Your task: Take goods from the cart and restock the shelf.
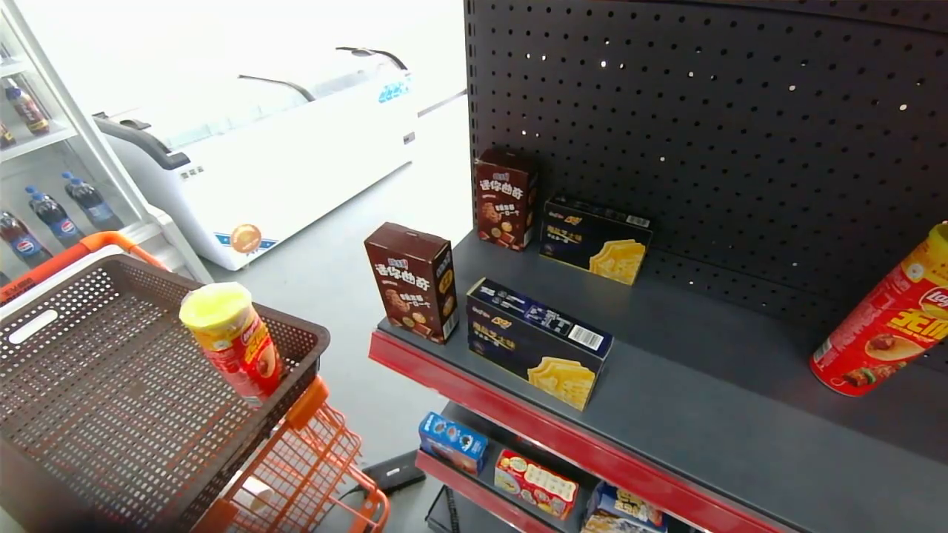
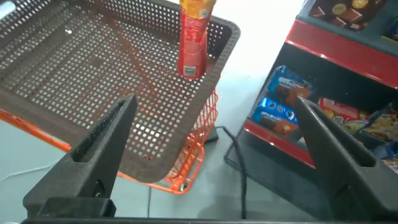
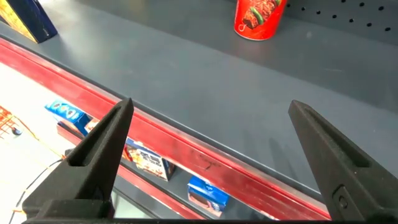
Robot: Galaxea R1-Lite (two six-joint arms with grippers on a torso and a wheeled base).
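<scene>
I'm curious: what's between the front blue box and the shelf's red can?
Nothing: bare shelf runs from box to can, in the head view.

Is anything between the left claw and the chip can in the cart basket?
Nothing visible. The left claw is open, facing the basket, and the chip can stands upright at its corner nearest the shelf, with only bare mesh between.

A red cylindrical chip can is standing in the shelf-side corner of the brown perforated plastic basket, left of the dark grey metal shelf. At the shelf's front, a brown cardboard box is standing left of a dark blue cardboard box. A second brown box and a second blue box are standing behind them. Another red chip can is standing at far right.
</scene>
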